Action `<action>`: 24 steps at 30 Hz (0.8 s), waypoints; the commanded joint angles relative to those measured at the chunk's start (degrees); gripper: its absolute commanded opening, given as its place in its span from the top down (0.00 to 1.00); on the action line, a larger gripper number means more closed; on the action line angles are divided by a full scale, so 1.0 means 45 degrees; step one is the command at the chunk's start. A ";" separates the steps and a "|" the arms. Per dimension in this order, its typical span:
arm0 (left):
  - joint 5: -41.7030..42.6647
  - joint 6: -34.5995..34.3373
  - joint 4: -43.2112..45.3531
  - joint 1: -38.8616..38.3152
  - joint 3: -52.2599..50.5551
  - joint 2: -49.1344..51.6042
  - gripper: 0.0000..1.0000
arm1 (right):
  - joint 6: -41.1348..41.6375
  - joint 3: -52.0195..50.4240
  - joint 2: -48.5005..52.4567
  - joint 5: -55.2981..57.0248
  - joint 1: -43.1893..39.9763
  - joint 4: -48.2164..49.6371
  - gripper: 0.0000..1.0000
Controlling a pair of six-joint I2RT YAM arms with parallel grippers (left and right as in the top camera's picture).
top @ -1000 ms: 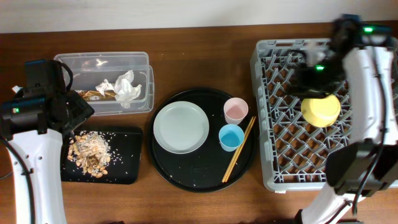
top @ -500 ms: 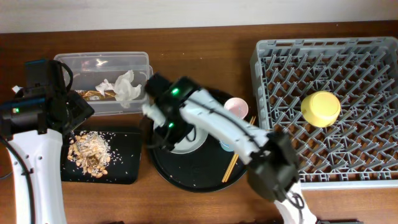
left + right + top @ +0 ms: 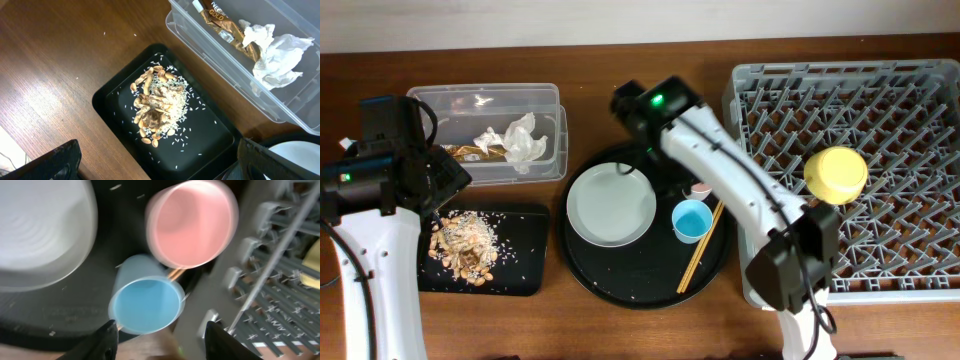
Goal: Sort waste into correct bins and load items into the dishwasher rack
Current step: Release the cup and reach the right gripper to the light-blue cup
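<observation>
The yellow bowl (image 3: 836, 174) sits in the grey dishwasher rack (image 3: 880, 250). The plate (image 3: 611, 204), blue cup (image 3: 691, 220), pink cup (image 3: 701, 188) and chopsticks (image 3: 705, 240) lie on the round black tray. My right gripper (image 3: 160, 342) is open and empty above the blue cup (image 3: 146, 302), with the pink cup (image 3: 192, 222) just beyond; my arm mostly hides the pink cup in the overhead view. Tissue (image 3: 520, 140) and wrapper (image 3: 470, 152) lie in the clear box (image 3: 450, 95). Food scraps (image 3: 157, 105) lie on the shallow black tray (image 3: 200, 135). My left gripper (image 3: 160, 170) is open above it.
The large round black tray (image 3: 640, 285) stands between the bins and the rack. The rack's wall (image 3: 260, 280) is close on the right of my right gripper. The plate (image 3: 40, 230) is to its left. Brown table shows around everything.
My right arm left the rack and the yellow bowl, swept left across the round tray, and is now over the two cups. The left arm has not moved.
</observation>
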 commanded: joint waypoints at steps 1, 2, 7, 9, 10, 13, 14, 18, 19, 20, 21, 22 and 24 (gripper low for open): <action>-0.0039 -0.0165 0.0024 0.0039 0.0058 -0.0136 0.00 | 0.0335 -0.0539 -0.0117 -0.0777 -0.0709 0.0165 0.56; -0.0039 -0.0165 0.0024 0.0039 0.0058 -0.0136 0.01 | 0.0335 -0.0767 -0.0117 -0.1073 -0.0767 0.0316 0.58; -0.0039 -0.0165 0.0024 0.0039 0.0058 -0.0136 0.00 | 0.0335 -0.1734 -0.0117 -0.2429 -0.0374 0.1229 0.60; -0.0039 -0.0165 0.0024 0.0039 0.0058 -0.0136 0.00 | 0.0345 -0.1783 -0.0117 -0.2433 -0.0146 0.1185 0.60; -0.0039 -0.0165 0.0024 0.0039 0.0058 -0.0136 0.00 | 0.0350 -0.1943 -0.0117 -0.2429 -0.0063 0.1219 0.60; -0.0039 -0.0165 0.0024 0.0039 0.0058 -0.0136 0.00 | 0.0403 -0.3361 -0.0117 -0.2919 -0.0044 0.2327 0.60; -0.0039 -0.0165 0.0024 0.0039 0.0058 -0.0136 0.01 | 0.0393 -0.3643 -0.0117 -0.3138 -0.0044 0.2540 0.62; -0.0039 -0.0165 0.0024 0.0039 0.0058 -0.0136 0.01 | 0.0389 -0.4444 -0.0117 -0.3337 -0.0029 0.3162 0.75; -0.0039 -0.0165 0.0024 0.0039 0.0058 -0.0136 0.00 | 0.0384 -0.4401 -0.0126 -0.3337 -0.0058 0.3162 0.87; -0.0039 -0.0165 0.0024 0.0039 0.0058 -0.0136 0.00 | 0.0384 -0.4386 -0.0126 -0.3337 -0.0073 0.3147 0.94; -0.0039 -0.0165 0.0024 0.0039 0.0058 -0.0136 0.00 | 0.0384 -0.4342 -0.0136 -0.3337 -0.0078 0.3109 0.96; -0.0039 -0.0165 0.0024 0.0039 0.0058 -0.0136 0.01 | 0.0384 -0.4231 -0.0136 -0.3337 -0.0078 0.2982 0.96; -0.0039 -0.0165 0.0024 0.0039 0.0058 -0.0136 0.00 | 0.0335 -0.3667 -0.0151 -0.3342 -0.0078 0.2331 0.96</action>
